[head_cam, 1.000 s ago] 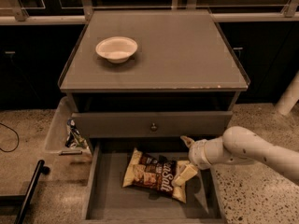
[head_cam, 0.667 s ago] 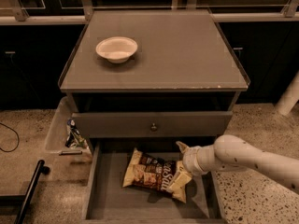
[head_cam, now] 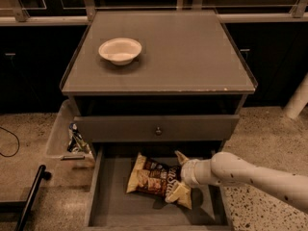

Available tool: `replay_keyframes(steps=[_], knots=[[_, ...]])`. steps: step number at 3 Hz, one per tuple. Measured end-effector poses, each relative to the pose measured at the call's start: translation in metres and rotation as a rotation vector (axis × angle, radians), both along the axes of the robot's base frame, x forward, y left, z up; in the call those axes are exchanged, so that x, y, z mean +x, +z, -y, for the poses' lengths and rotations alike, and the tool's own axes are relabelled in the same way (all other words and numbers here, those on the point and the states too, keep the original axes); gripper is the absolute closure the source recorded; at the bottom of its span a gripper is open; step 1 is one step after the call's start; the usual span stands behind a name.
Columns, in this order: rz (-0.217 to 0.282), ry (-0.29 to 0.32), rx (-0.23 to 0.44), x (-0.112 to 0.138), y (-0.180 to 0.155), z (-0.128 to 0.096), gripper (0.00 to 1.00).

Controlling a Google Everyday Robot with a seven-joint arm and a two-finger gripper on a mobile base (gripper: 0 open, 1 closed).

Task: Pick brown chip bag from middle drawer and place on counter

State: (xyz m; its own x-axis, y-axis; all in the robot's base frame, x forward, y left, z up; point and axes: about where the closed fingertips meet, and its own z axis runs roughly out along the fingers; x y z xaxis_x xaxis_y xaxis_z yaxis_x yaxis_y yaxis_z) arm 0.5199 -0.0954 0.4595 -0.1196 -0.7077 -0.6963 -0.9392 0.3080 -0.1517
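The brown chip bag lies flat on the floor of the open middle drawer, near the centre. My gripper reaches in from the right on a white arm and is open. One finger is behind the bag's right end and the other is in front of it, so the jaws straddle that end. The bag rests on the drawer floor. The counter is the grey cabinet top above.
A white bowl sits on the counter's back left. The shut drawer front with a round knob overhangs the open drawer. A clear bin holding a colourful wrapper hangs at the cabinet's left. A black pole is on the floor.
My arm has moved left, bringing the gripper over the bag's right end. The bag has stayed in place.
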Motion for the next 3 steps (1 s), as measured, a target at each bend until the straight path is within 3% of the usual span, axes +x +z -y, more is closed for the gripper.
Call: replay_keyframes(steps=[1, 3], knots=[[0.000, 0.019, 0.036, 0.009, -0.022, -0.007, 0.00], [-0.064, 0.046, 0.108, 0.011, -0.066, -0.022, 0.00]])
